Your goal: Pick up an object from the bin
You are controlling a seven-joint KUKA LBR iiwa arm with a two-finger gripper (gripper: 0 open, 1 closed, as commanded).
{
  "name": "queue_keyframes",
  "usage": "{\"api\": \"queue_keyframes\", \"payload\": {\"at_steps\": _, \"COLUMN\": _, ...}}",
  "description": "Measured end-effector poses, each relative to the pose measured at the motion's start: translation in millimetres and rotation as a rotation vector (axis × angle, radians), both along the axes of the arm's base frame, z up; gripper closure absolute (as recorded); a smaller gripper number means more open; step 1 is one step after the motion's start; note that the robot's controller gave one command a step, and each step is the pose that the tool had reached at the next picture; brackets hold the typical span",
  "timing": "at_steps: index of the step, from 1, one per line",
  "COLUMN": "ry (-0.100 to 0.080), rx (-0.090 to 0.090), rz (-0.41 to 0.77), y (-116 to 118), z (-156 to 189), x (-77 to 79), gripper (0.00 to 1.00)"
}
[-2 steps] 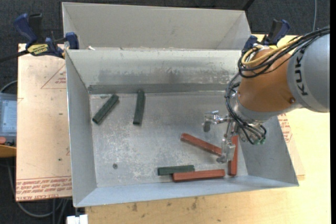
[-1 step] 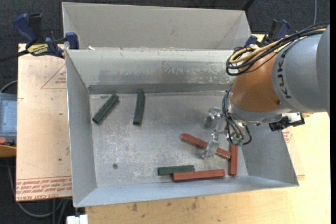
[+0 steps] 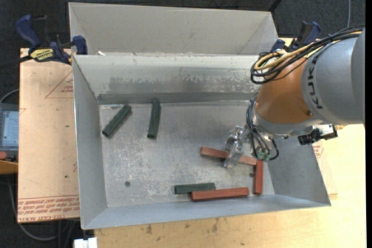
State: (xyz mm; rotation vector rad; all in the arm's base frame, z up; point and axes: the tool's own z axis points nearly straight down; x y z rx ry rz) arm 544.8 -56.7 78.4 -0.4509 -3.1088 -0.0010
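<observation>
The arm comes in from the right, its orange-covered wrist bent down into the bin [image 3: 87, 125], with the tool [image 3: 233, 153] low over a slanted red-brown bar [image 3: 212, 153]. I cannot tell whether the tool is spread or pressed together. Just right of that bar's far end lies a short red bar [image 3: 258, 178]. Below it lie a long red bar [image 3: 220, 194] and a dark green bar [image 3: 195, 188]. Well to its upper left lie two green bars [image 3: 116, 121].
</observation>
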Motion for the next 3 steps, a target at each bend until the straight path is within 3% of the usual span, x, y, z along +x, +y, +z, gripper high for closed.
{"api": "queue_keyframes", "payload": {"at_steps": 1, "ry": -0.01, "rx": 0.0, "rz": 0.004, "y": 27.0, "z": 116.3, "x": -0.3, "gripper": 1.0}}
{"api": "queue_keyframes", "payload": {"at_steps": 2, "ry": -0.002, "rx": 0.0, "rz": -0.121, "y": 34.2, "z": 156.6, "x": -49.3, "gripper": 1.0}}
{"api": "queue_keyframes", "payload": {"at_steps": 3, "ry": -0.003, "rx": -0.001, "rz": 0.072, "y": 38.4, "z": 144.2, "x": -17.8, "gripper": 1.0}}
